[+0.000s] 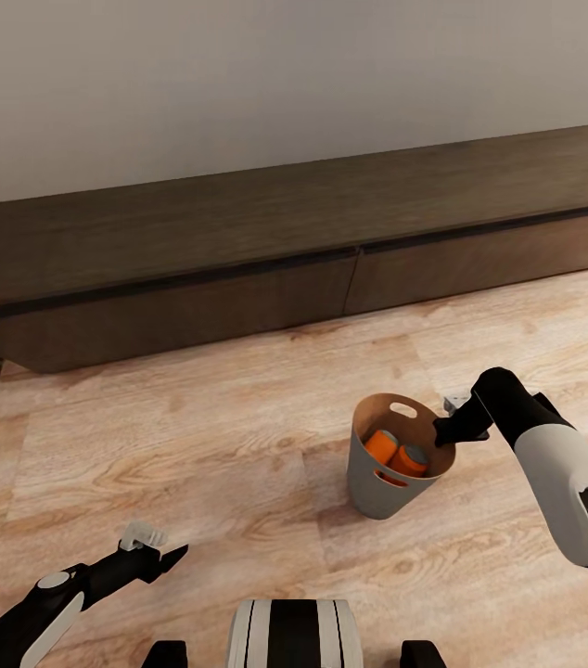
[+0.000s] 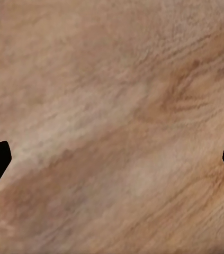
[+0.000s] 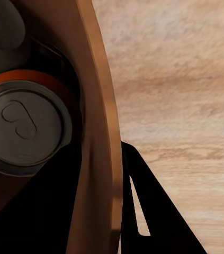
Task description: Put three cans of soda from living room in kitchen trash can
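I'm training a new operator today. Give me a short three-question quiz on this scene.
1. True or false: the right gripper clamps the bin at its rim.
2. How many orange cans show inside the bin in the head view?
3. The left gripper is: A) holding a can, B) open over bare floor, C) on the cabinet.

Key: 1 true, a finger sits on each side of the wall; 2 two; 3 B.

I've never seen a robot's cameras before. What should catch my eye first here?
The grey bin on the pale wood floor, with orange cans inside. The right hand pinches the bin's rim, one finger inside and one outside. Behind runs a long dark cabinet.
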### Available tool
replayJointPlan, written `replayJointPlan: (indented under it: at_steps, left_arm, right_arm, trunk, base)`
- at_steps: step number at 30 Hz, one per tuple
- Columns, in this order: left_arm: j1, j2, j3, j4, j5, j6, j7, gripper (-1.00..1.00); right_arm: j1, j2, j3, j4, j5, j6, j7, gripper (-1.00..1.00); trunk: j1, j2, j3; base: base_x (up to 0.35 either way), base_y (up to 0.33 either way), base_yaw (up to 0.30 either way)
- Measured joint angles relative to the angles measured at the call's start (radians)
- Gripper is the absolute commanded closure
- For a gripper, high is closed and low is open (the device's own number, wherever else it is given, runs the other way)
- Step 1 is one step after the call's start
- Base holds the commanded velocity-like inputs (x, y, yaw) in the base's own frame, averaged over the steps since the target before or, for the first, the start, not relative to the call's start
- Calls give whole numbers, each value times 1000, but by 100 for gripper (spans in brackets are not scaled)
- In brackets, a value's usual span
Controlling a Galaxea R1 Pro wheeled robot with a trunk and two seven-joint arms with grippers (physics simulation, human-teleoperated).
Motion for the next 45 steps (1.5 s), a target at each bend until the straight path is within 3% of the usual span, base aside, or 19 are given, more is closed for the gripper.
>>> replayJointPlan:
  at_steps: [12,13,15,45]
  left_arm:
    - [0,0,0,0,0,0,1,-100]
    - [0,0,0,0,0,0,0,-100]
    - [-1,0,-1,0,0,0,0,-100]
    - [-1,-1,-1,0,0,0,2,-100]
  right_arm:
    - [0,0,0,0,-1,0,0,100]
    - [0,0,1,0,-1,0,0,-100]
    - [1,12,-7,-3,10,0,1,-100]
    - [1,12,-6,-3,10,0,3,-100]
  trunk:
    - [0,0,0]
    - [0,0,0]
    - [1,0,0]
    - [1,0,0]
  base:
    - [0,0,0]
    - [0,0,0]
    - [0,0,0]
    - [0,0,0]
